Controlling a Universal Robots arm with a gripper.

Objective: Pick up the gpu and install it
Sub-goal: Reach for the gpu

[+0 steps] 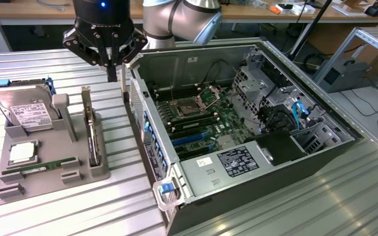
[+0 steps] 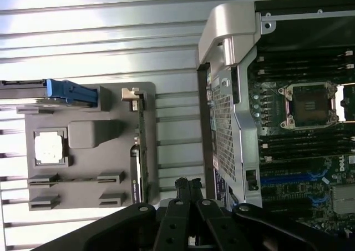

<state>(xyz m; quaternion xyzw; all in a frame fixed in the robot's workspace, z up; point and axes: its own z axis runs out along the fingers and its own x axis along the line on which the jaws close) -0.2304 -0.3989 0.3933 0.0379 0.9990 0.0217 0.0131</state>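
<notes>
the gpu [image 1: 91, 129] stands on edge in the grey holder [image 1: 43, 189], so only its thin rim shows and its flat faces can hardly be made out. the arm [image 1: 182, 19] is cut off by the exterior view's upper edge. in the wrist view the hard drive [image 2: 22, 93] and the computer case [image 2: 233, 68] both run off the frame — the gripper [image 2: 187, 185] body is cropped too. print on the drive label [image 1: 31, 118] and the power supply sticker [image 1: 238, 161] is too small to read.
</notes>
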